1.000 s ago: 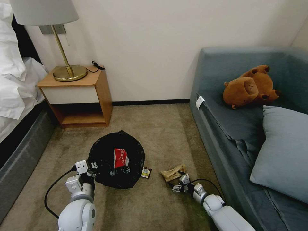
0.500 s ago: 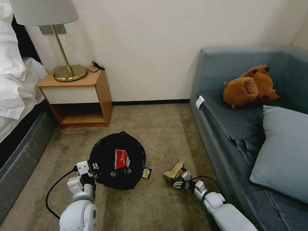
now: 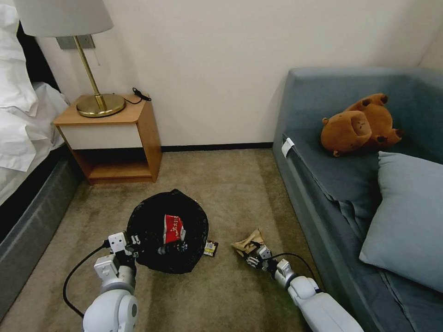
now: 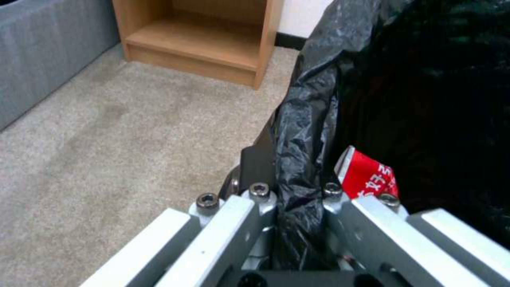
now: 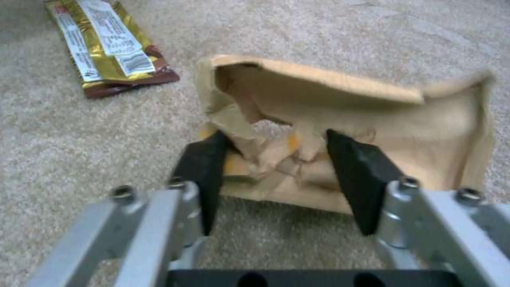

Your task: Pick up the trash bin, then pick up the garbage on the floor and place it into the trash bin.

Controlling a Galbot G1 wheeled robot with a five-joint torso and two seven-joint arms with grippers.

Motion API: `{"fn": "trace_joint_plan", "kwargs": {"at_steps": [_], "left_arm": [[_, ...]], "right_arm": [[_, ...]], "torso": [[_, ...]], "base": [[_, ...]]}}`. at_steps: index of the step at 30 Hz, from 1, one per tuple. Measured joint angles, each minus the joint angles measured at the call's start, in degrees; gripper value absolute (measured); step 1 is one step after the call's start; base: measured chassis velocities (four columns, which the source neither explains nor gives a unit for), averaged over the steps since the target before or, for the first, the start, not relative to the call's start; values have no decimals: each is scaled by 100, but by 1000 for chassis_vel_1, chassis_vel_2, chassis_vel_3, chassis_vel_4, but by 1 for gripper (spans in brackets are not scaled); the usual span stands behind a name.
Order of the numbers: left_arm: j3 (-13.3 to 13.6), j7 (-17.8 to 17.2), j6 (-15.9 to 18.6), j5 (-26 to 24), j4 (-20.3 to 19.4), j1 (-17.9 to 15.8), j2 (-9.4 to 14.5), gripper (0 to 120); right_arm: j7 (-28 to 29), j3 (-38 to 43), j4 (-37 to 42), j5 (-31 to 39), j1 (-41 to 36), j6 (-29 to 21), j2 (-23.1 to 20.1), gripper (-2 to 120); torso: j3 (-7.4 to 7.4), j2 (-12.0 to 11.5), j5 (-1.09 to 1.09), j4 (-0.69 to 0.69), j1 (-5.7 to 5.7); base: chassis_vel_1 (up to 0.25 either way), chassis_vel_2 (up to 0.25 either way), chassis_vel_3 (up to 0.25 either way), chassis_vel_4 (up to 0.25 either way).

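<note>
Right gripper, lower centre of the head frame, pinches the crumpled brown paper bag on carpet: light, soft, crushable; grasp bunched folds. Left gripper clamps the trash bin liner rim.

— What colours sit low in the middle of the head view?
— A glossy black bin bag, with a red wrapper printed in white characters inside it.
— And to the right of that?
— A tan-brown paper bag on beige carpet. Upper left of the right wrist view: a gold, brown and white wrapper.
</note>
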Motion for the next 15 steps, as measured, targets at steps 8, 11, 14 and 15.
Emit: {"fn": "trace_joint_plan", "kwargs": {"at_steps": [8, 11, 14, 15], "left_arm": [[5, 2, -10, 0, 0, -5, -5, 2], [6, 2, -11, 0, 0, -5, -5, 2], [6, 3, -13, -1, 0, -4, -6, 2], [6, 3, -13, -1, 0, -4, -6, 2]], "right_arm": [[11, 50, -7, -22, -27, 57, -3, 17], [12, 57, -11, -25, -33, 83, -3, 6], [12, 68, -12, -27, -34, 110, -3, 0], [12, 68, -12, -27, -34, 110, -3, 0]], "torso": [[0, 0, 0, 0, 0], [0, 0, 0, 0, 0], [0, 0, 1, 0, 0], [0, 0, 1, 0, 0]], "base": [[0, 0, 0, 0], [0, 0, 0, 0], [0, 0, 0, 0], [0, 0, 0, 0]]}}
